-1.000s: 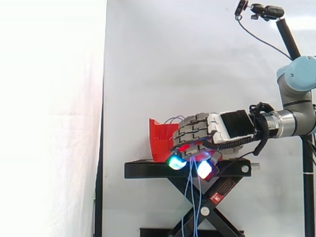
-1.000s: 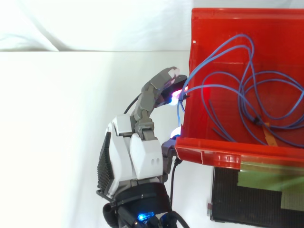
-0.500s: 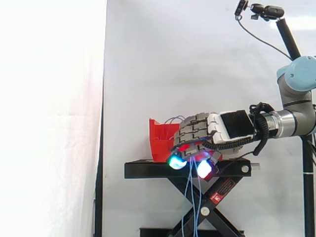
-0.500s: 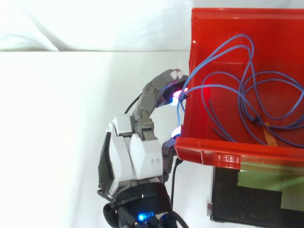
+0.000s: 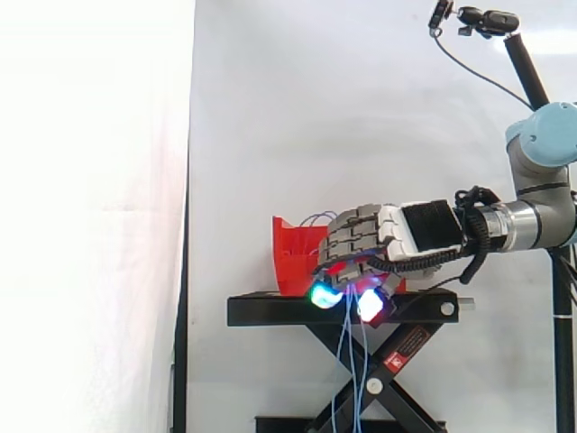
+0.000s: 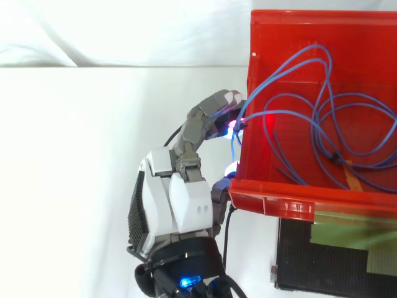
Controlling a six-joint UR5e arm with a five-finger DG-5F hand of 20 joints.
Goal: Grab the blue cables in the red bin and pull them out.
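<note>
Thin blue cables (image 6: 316, 124) lie in loops inside the red bin (image 6: 298, 205). Some strands run over the bin's left wall to the hand (image 6: 183, 205). The hand sits just outside that wall with its fingers (image 6: 205, 118) curled, the strands hanging between them and the thumb. In the side view the hand (image 5: 410, 230) is in front of the red bin (image 5: 290, 257), pads glowing green and red-white. From the pads the blue cables (image 5: 350, 370) hang down past the stand's front.
The bin sits on a black scissor-lift stand (image 5: 270, 311) before a white curtain. A black plate with olive tape strips (image 6: 335, 261) lies below the bin in the top view. A camera on a black pole (image 5: 487, 20) stands at the upper right.
The hand has stayed at the same height, but in the top view its curled fingers have edged a little closer to the bin wall. The cable loops in the bin have barely shifted.
</note>
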